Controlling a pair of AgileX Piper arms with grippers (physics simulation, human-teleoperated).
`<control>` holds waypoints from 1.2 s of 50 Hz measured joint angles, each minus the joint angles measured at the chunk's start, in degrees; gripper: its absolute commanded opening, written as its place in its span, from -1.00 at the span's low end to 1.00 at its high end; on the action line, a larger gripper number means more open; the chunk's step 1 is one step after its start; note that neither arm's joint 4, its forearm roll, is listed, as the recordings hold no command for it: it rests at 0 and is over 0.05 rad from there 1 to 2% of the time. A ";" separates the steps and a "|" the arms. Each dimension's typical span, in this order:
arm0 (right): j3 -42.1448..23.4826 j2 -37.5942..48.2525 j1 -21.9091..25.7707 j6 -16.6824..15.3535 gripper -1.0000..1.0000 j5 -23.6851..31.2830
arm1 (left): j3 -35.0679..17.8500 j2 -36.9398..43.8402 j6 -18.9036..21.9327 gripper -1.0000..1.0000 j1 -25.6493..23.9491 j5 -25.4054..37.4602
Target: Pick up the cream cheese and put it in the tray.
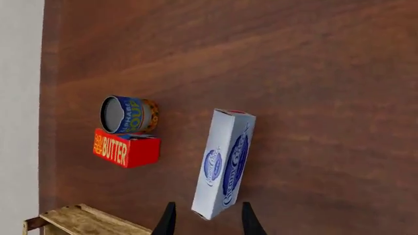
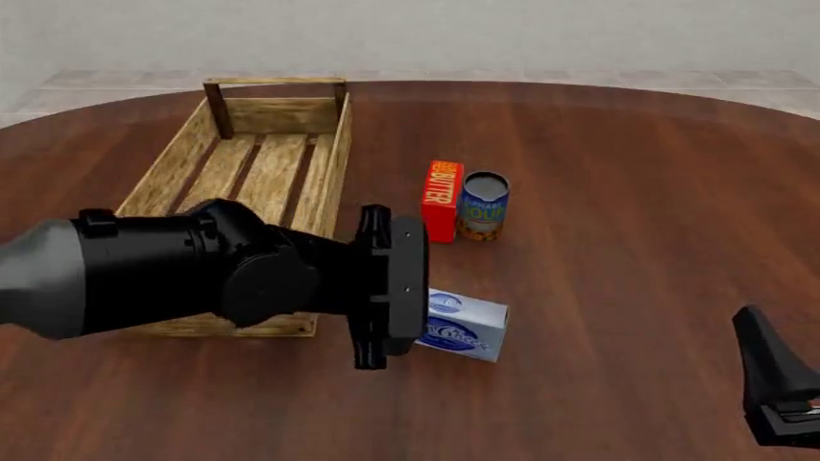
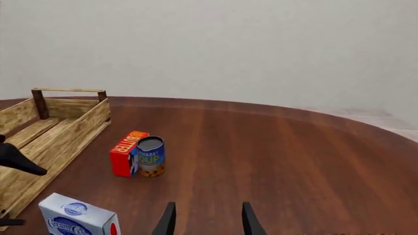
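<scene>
Closing in on the cream cheese (image 1: 224,164) is the step in hand: the left tool (image 1: 206,224) hangs above the box with its two dark fingertips spread wide, one on each side of the box's near end, and nothing between them is gripped yet (no contact shows in the left wrist view). In the front view the cream cheese (image 2: 464,325) lies flat on the tabletop (image 2: 615,192) at lower centre, half hidden behind the bulky left arm, just right of the tray (image 2: 326,163), whose slatted wooden body fills the upper left of the frame. Above it, near the middle of that view, the red butter box (image 2: 443,200) and the blue soup can (image 2: 485,205) stand touching each other, apart from the cream cheese.

The right tool (image 3: 206,220) sits at the lower right of the front view, fingers parted and empty, well clear of everything.

By my reading the grasp has not begun, so little of the task is done. The next move calls for lowering the left tool straight down until the fingers straddle the narrow width of the box, then closing, lifting, and carrying it left over the tray's plank wall.
</scene>
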 measured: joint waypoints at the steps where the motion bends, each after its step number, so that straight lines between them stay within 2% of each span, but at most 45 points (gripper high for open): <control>1: 0.05 -0.01 0.02 0.02 1.00 -0.04 | -0.21 0.35 0.35 1.00 0.02 0.00; 15: -0.43 -0.04 0.06 0.51 1.00 0.25 | -1.54 5.56 4.91 1.00 1.73 -2.62; 30: 0.51 -0.08 0.00 1.04 1.00 -0.89 | -0.45 9.83 8.55 1.00 2.78 -7.17; 60: -0.04 -0.06 -0.07 1.73 1.00 -0.19 | -1.70 14.17 8.87 1.00 3.85 -9.23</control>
